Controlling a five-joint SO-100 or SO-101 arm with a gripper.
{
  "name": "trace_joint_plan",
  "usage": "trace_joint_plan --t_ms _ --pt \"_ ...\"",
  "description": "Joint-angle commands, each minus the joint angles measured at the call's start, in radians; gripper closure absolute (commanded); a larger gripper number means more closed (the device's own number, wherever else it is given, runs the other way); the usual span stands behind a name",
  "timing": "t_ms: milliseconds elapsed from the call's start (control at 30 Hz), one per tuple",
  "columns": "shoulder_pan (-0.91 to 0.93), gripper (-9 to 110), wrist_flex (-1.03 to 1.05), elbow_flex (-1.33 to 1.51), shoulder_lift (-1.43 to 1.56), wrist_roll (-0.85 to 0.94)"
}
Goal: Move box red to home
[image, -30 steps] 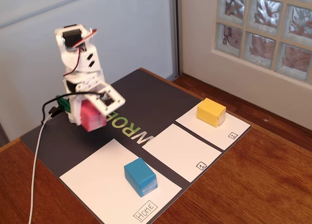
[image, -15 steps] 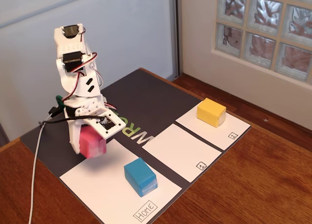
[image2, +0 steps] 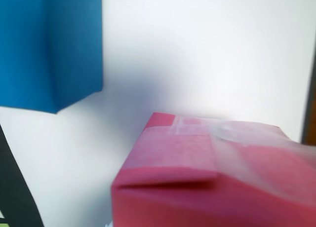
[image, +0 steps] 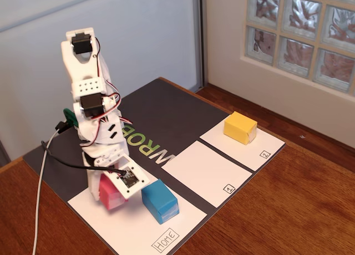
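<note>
The red box [image: 110, 195] is low over the left part of the white home sheet [image: 138, 228], which carries a boxed "HOME" label [image: 165, 239] at its near corner. My gripper [image: 112, 198] is shut on the box, with a white finger on each side. I cannot tell whether the box touches the paper. In the wrist view the red box [image2: 212, 172] fills the bottom, with the home sheet [image2: 207, 54] right behind it; my fingers do not show there.
A blue block [image: 160, 201] [image2: 44, 44] stands on the home sheet just right of the red box. A yellow block [image: 240, 127] sits on the sheet marked "2" [image: 265, 147]. The sheet marked "1" [image: 202, 172] lies between. A white cable [image: 39, 199] trails left.
The arm has swung forward and down, carrying the red box from above the dark mat to low over the home sheet beside the blue block.
</note>
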State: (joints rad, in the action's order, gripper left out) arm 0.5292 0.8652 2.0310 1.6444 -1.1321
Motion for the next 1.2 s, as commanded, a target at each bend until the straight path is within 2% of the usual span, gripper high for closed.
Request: trace_joint_plan --t_ms 0,300,1067,1167 --pt "-0.020 102 -0.006 -0.052 -0.015 -0.035" --pt "-0.015 102 -0.015 -0.072 -0.095 -0.086" --pt "0.000 102 -0.041 -0.098 -0.184 -0.086" --pt "0.000 98 -0.043 -0.103 -0.176 -0.080"
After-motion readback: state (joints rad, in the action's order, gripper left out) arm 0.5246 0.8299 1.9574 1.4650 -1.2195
